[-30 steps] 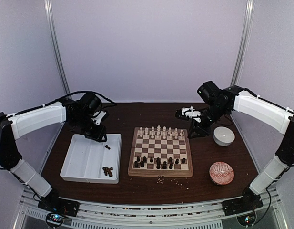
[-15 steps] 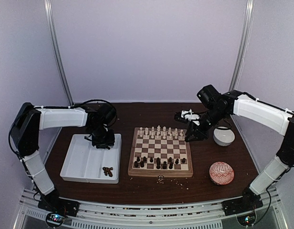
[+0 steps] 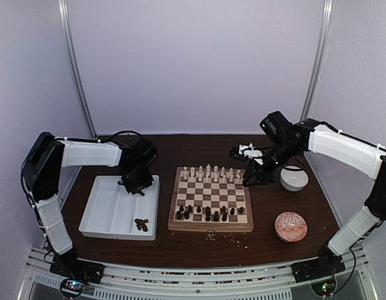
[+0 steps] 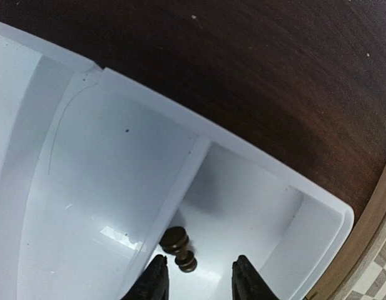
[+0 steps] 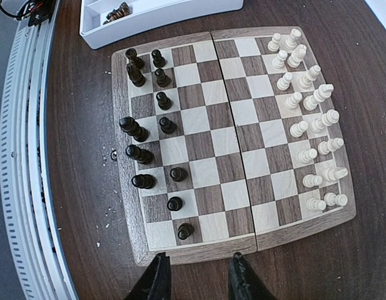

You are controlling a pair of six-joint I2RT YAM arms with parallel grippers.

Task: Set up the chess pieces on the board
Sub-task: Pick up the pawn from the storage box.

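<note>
Left tool (image 4: 199, 282), jaws parted, hovers just behind a toppled dark pawn (image 4: 178, 248).

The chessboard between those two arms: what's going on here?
Two robot arms are setting up a chess game. The cream pieces line the far side of the board; the dark pieces on the near side have gaps. The left gripper hangs open over a lone dark piece in the white tray; other dark pieces lie nearer the front of the same compartment. The right gripper hovers open and empty beside the board's right edge.
</note>
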